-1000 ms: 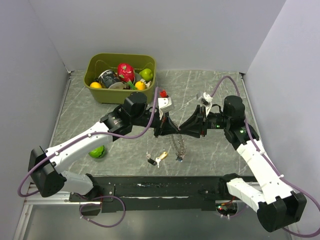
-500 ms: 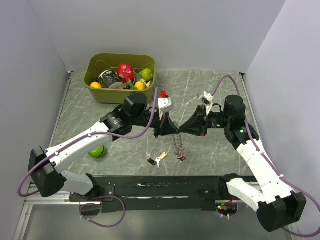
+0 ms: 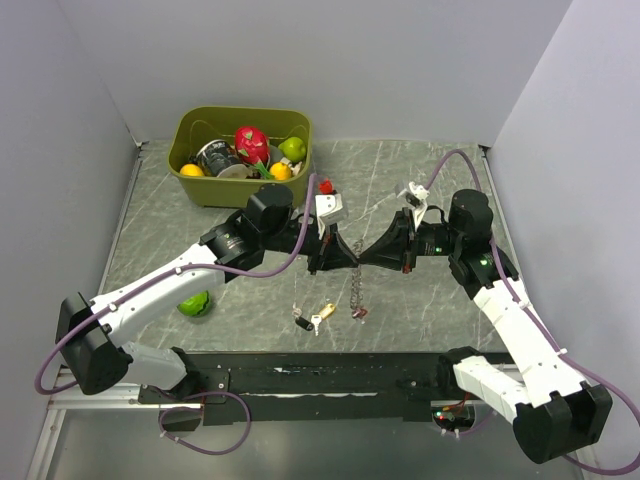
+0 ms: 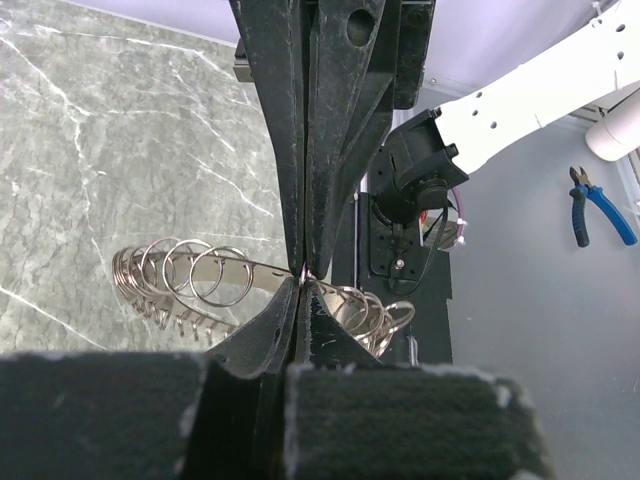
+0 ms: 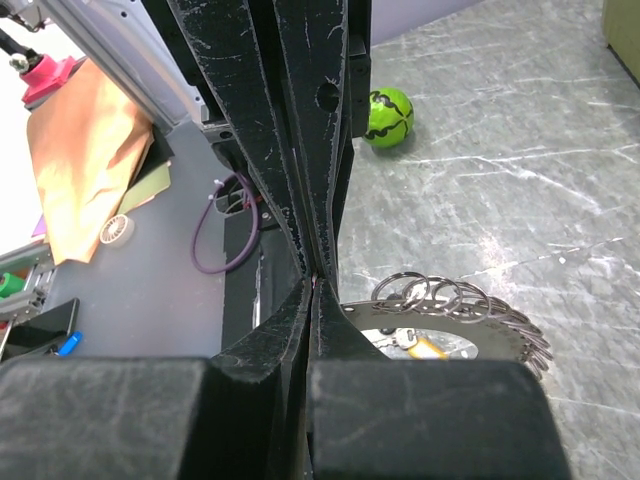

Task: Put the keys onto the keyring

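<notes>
The keyring, a thin grey metal band strung with small split rings and a red tag, hangs above the middle of the table. My left gripper and right gripper meet tip to tip at its top, both shut on it. In the left wrist view the left gripper pinches the keyring. In the right wrist view the right gripper is closed beside the keyring. The keys, one black-headed and one yellow-headed, lie loose on the table below and to the left. The keys' yellow head shows under the ring.
An olive bin holding fruit and a can stands at the back left. A green ball lies by the left arm and also shows as a ball in the right wrist view. A small red object sits behind the grippers.
My right gripper has closed its jaws at the top of the keyring. The keyring now hangs straighter and narrower. The left gripper has stayed shut and in place.
</notes>
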You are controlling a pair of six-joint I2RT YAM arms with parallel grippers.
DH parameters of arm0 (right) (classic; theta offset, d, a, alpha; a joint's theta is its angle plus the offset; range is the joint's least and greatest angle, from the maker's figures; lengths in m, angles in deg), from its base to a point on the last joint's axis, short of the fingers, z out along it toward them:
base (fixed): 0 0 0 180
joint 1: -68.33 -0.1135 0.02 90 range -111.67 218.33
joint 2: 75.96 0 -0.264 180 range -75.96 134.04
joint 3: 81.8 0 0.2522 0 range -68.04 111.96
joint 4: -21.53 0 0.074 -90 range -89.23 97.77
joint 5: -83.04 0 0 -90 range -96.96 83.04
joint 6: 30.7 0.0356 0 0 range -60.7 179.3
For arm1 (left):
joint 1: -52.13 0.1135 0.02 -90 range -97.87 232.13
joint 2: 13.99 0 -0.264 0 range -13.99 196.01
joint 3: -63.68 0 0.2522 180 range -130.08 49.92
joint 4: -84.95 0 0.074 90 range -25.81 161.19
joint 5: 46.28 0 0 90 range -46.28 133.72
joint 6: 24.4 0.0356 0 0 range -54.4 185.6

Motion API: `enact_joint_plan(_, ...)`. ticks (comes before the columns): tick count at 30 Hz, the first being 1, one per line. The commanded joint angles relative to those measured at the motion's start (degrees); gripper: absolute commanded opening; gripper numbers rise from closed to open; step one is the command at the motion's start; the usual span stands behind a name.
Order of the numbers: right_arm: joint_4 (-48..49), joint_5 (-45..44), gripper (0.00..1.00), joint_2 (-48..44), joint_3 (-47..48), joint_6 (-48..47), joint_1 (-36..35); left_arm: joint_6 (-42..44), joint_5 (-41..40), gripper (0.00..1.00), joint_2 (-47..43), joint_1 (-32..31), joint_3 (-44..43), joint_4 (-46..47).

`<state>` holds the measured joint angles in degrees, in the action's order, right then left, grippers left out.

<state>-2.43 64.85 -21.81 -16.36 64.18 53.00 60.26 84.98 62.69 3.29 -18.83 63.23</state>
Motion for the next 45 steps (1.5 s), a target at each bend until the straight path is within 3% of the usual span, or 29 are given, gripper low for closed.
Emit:
enact_joint_plan(1,4.57,1.14,0.0,-0.54,0.88,1.79,0.22,0.33,-0.73,0.01,-1.54,-0.64,-2.0,1.81)
enact_joint_plan(16,7.12,0.35,0.0,-2.56,0.7,5.65,-0.14,-2.39,-7.68,0.01,-5.49,-0.64,1.68,7.53)
enact_joint_plan(22,10.02,-5.88,0.0,-6.77,-0.44,8.3,-0.49,-2.66,-9.79,0.21,-6.64,-0.64,2.22,9.03)
enact_joint_plan(26,11.85,-8.53,0.0,-9.06,-0.88,8.21,-0.4,-2.21,-8.92,0.45,-7.77,-0.38,2.3,9.19)
enact_joint_plan(28,12.56,-9.41,0.0,-10.11,-1.4,8.56,-0.4,-2.74,-7.16,0.5,-8.39,0.06,3.09,10.6)
enact_joint_plan(35,23.17,-9.32,0.0,-12.58,-3.87,13.3,-0.49,-9.15,4.6,0.51,-11.38,3.75,7.83,24.03)
enact_joint_plan(39,33.88,-7.83,0.0,-13.11,-5.89,21.45,-0.4,-16.69,9.63,0.5,-12.17,5.16,12.66,39.91)
enact_joint_plan(45,39.9,-5.98,0.0,-11.97,-5.8,26.14,-0.4,-24.08,15.34,0.47,-8.4,5.42,10.75,46.72)
